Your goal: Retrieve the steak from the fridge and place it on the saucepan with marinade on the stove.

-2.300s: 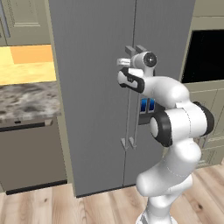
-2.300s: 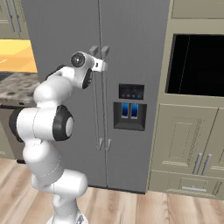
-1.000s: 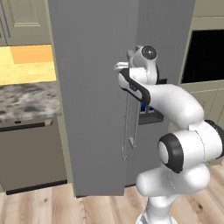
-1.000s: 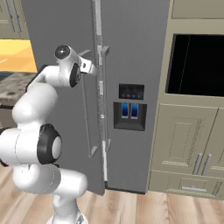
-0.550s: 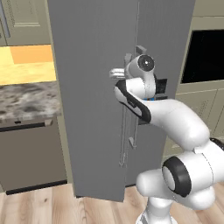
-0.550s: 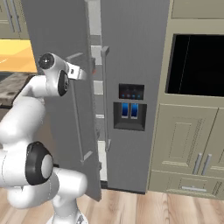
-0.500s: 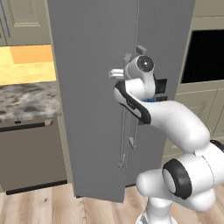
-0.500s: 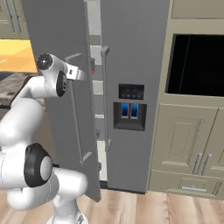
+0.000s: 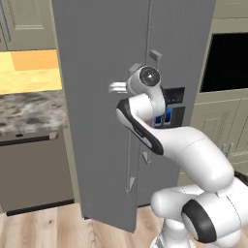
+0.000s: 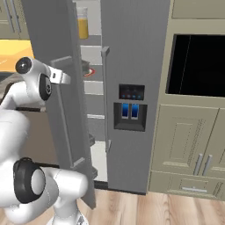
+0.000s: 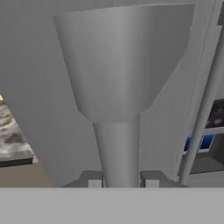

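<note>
The tall grey fridge stands in front of me with its left door swung partly open. My gripper is shut on that door's vertical bar handle, near the handle's top. From the right, the gripper sits against the open door, and grey shelves show through the gap. In the hand view the gripper has one fingertip on each side of the bar. The steak, saucepan, marinade and stove are out of view.
Inside the fridge are an orange juice jug on the top shelf and a red-rimmed plate below it. A black wall oven and beige cabinets stand to the right. A granite counter lies to the left.
The left fridge door has swung further open with my gripper on its handle. The gap is wider, and the shelves, jug and plate have come into sight.
</note>
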You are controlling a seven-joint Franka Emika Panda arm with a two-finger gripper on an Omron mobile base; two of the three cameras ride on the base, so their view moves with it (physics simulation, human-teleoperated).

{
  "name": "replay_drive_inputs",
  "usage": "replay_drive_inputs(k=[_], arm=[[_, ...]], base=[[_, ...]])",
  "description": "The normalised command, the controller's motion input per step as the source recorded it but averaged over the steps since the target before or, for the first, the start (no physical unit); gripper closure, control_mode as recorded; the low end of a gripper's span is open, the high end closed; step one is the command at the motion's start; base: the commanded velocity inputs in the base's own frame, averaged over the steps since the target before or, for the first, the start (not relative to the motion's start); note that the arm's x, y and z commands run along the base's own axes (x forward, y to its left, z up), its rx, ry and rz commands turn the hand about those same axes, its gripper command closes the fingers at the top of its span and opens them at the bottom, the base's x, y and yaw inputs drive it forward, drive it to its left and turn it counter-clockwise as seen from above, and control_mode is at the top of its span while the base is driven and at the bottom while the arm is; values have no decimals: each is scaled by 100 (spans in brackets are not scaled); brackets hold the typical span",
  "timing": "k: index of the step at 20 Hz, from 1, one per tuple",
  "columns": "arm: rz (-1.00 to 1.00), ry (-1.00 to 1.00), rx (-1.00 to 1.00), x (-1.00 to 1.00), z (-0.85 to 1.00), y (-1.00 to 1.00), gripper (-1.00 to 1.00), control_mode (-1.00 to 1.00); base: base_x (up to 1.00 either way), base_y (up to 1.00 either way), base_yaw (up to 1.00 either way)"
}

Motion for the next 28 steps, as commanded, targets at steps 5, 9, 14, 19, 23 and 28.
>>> replay_drive_inputs(k=[5,9,14,19,23,28], arm=[[0,3,0,-38,-17,54,100,-100],[0,1,0,-39,-15,40,100,-100],[0,3,0,-39,-14,40,100,-100],[0,3,0,-39,-12,36,100,-100],[4,-1,0,-50,0,3,-100,-100],[22,-8,0,-100,0,-23,-100,-100]], base=[[0,0,0],[0,0,0],[0,0,0],[0,0,0],[0,0,0],[0,0,0]])
